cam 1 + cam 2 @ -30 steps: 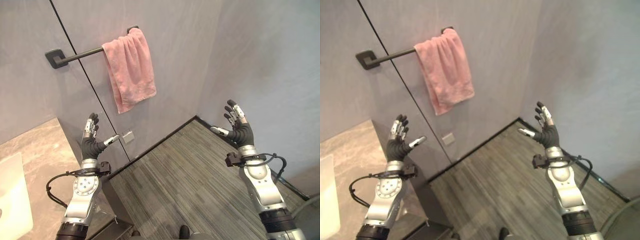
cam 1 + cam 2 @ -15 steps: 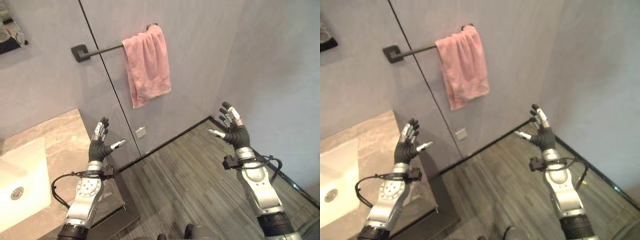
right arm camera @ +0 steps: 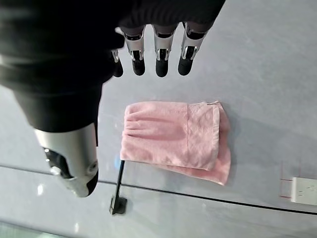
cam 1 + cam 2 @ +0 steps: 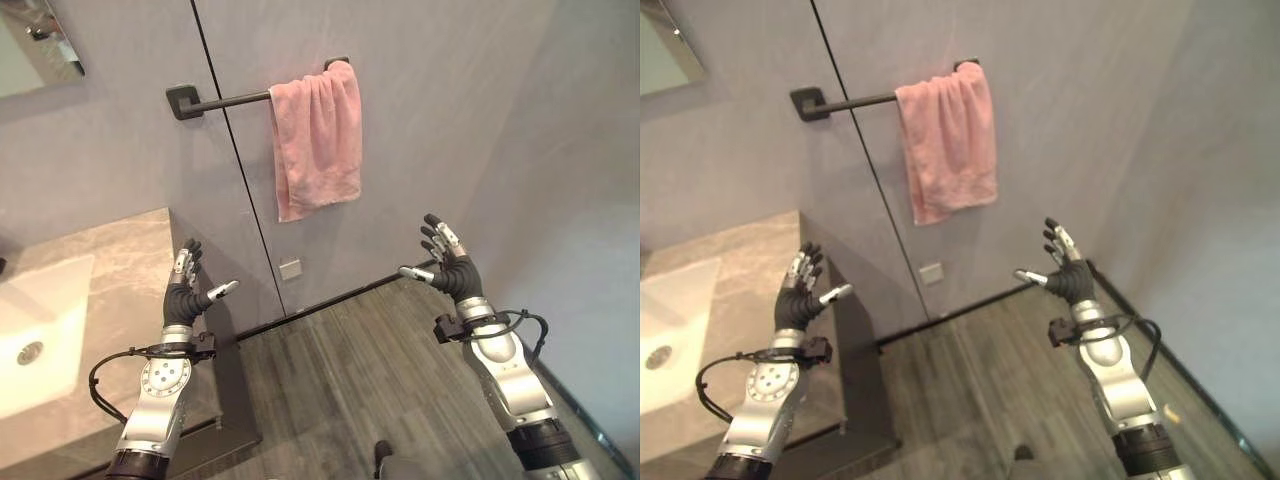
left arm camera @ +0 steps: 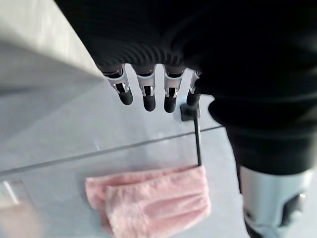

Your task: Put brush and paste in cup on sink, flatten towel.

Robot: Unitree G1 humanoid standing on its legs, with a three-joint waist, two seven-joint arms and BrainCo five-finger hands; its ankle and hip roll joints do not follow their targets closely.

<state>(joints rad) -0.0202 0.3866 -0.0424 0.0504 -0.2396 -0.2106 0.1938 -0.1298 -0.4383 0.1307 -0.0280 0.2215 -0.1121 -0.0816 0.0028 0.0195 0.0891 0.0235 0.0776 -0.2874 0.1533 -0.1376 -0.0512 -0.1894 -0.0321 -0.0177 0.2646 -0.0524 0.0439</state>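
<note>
Both hands are raised with fingers spread and hold nothing: the left hand (image 4: 186,285) over the table's (image 4: 120,250) edge, the right hand (image 4: 447,265) over the wood floor (image 4: 350,370). Well above and between them, the pink towel (image 4: 318,135) hangs bunched at the right end of a dark wall bar (image 4: 235,99). The sink (image 4: 35,335) is cut off at the left edge, beside a mirror's (image 4: 35,50) corner.

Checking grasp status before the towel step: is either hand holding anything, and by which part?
Nothing is held. The left hand and right hand are raised with open fingers, apart from the pink cloth towel bunched on the dark wall bar.
</note>
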